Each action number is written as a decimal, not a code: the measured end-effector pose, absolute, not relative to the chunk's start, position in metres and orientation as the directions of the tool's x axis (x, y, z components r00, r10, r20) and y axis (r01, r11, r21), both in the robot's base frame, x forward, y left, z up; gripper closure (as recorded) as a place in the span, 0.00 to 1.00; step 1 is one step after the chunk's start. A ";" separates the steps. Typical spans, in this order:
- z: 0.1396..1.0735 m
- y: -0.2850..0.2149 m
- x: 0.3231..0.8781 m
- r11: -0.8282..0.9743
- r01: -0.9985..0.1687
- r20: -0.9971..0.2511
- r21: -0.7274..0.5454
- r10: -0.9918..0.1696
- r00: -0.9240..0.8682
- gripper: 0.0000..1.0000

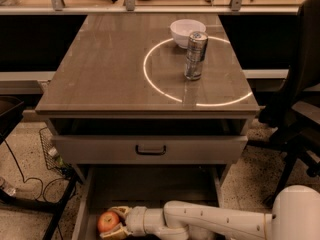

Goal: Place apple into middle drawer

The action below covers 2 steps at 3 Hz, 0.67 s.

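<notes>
The apple (108, 221), red-orange with a yellowish patch, is low inside the open middle drawer (150, 186), near its left side wall. My gripper (116, 221) reaches in from the right on a white arm, and its fingers are opening around the apple from the right side. The drawer shows a flat grey floor with thin side walls, pulled out below a grey drawer front with a dark loop handle (150, 149). The apple is wholly in view, just above the bottom edge of the view.
A silver can (195, 55) and a white bowl (187, 32) stand on the cabinet top inside a glowing ring. A dark office chair (300, 109) is at the right. Cables and a wire basket (50, 151) lie on the floor at the left.
</notes>
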State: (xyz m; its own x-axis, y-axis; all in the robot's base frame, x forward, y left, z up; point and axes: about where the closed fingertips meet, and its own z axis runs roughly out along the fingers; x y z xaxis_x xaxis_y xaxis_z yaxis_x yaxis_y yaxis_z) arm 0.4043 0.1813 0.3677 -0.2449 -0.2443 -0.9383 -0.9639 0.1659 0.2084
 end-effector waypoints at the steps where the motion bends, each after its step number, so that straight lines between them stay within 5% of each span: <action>1: 0.368 0.181 0.404 0.166 -0.964 -0.938 0.208 -0.244 -0.245 0.35; 2: 0.368 0.183 0.404 0.163 -0.964 -0.938 0.209 -0.243 -0.245 0.12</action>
